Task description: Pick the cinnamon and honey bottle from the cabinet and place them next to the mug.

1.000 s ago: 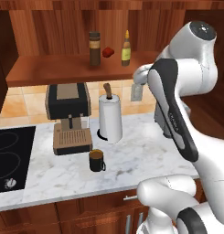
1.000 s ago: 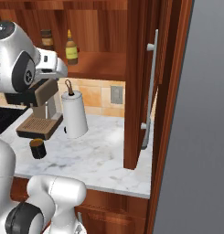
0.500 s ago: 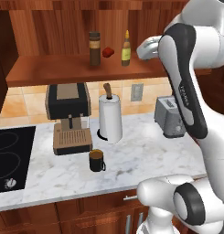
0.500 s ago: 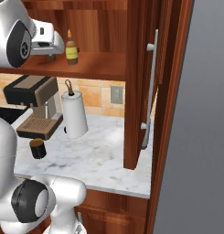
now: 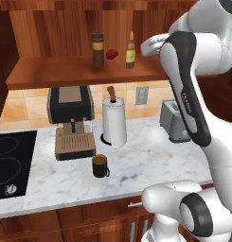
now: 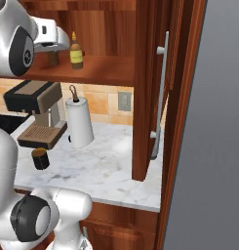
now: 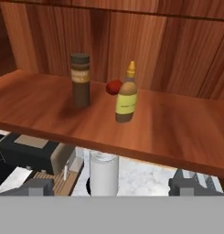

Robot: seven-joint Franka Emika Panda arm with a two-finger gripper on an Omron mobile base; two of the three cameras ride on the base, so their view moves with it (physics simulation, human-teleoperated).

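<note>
The cinnamon (image 5: 97,49) (image 7: 80,80), a dark brown jar with a tan band, stands on the shelf of the open wooden cabinet (image 5: 65,72). To its right stands the honey bottle (image 5: 130,49) (image 7: 126,93) (image 6: 76,51), amber with a yellow tip. My gripper (image 5: 148,46) (image 7: 114,186) hovers at shelf height, just right of and in front of the honey bottle, touching nothing. It is open, its fingertips (image 7: 38,186) spread wide with nothing between them. Down on the marble counter, in front of the coffee machine, sits the mug (image 5: 100,166) (image 6: 40,158).
A small red lump (image 5: 111,53) lies between the jar and the bottle. Below the shelf stand a coffee machine (image 5: 70,120), a paper towel roll (image 5: 114,123) and a toaster (image 5: 174,120). A black stove (image 5: 8,165) is at the left. The open cabinet door (image 6: 160,88) hangs at the right.
The arm has lifted and the hand has risen from over the counter to shelf height beside the honey bottle. The jaws stay open; the jar, the bottle and the mug have not moved.
</note>
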